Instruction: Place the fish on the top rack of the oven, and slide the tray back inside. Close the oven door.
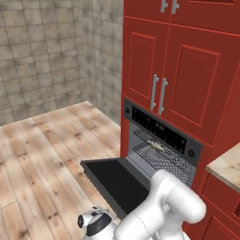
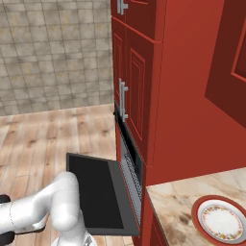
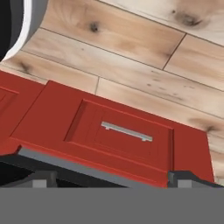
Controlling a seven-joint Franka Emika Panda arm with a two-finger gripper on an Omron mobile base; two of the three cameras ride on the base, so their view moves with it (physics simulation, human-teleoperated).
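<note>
Left base view: looking forward and down from behind the arm, facing the oven (image 1: 161, 145) front-on. Right base view: sighting along the cabinet face, sharing the oven door (image 2: 98, 197). Hand view: pointing down, close over a red drawer (image 3: 118, 133) and floor.

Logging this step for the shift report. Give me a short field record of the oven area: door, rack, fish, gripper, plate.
oven door: the flat black panel with grey edges is lowered open, roughly level.
top rack: the silver-grey wire grid shelf sits inside the black built-in oven.
fish: the small pale olive-yellow fish lies on that shelf.
gripper: the two dark fingertips are spread wide with nothing between them, facing a red cabinet drawer front with a silver bar handle.
plate: round white, red-rimmed, on the beige counter, bare.
</note>
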